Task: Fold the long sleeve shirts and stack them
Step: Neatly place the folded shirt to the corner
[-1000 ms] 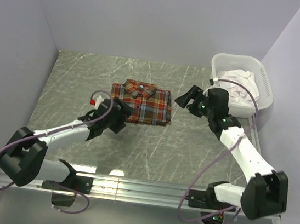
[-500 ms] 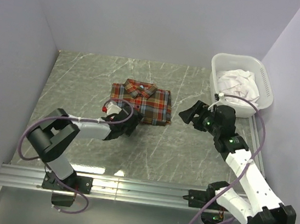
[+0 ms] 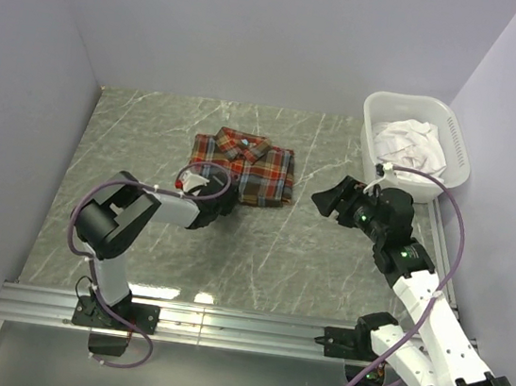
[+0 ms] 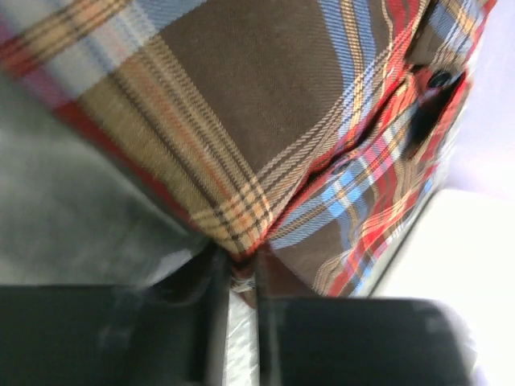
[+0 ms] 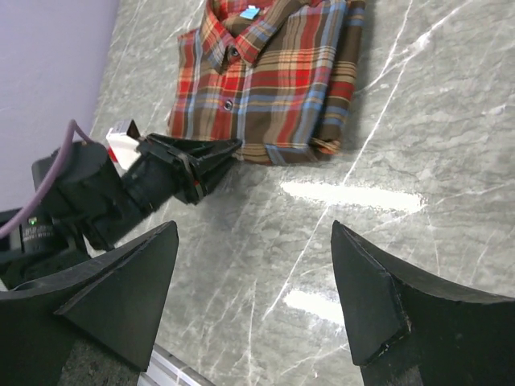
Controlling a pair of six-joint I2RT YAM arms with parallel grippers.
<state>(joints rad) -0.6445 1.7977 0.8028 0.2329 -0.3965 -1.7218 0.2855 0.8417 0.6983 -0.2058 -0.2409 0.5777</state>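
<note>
One long sleeve shirt (image 3: 245, 165), plaid in red, orange, teal and dark brown, lies folded with its collar up on the grey marble table (image 3: 152, 131). My left gripper (image 3: 225, 200) sits low at the shirt's near edge. In the left wrist view its jaws (image 4: 237, 273) stand nearly together, with a corner of the plaid cloth (image 4: 265, 104) pinched between them. My right gripper (image 3: 329, 199) hovers to the right of the shirt, open and holding nothing. The right wrist view shows its fingertips wide apart (image 5: 253, 233) over bare table, with the shirt (image 5: 273, 80) and the left gripper (image 5: 225, 151) beyond.
A white laundry basket (image 3: 379, 104) stands at the back right corner with white cloth (image 3: 412, 142) in it. Lilac walls close the table on the left, back and right. A metal rail (image 3: 221, 326) runs along the near edge.
My left gripper came in to the shirt's near edge and closed on the cloth. The right arm drew back toward the near side. The shirt's near edge shifted slightly away.
</note>
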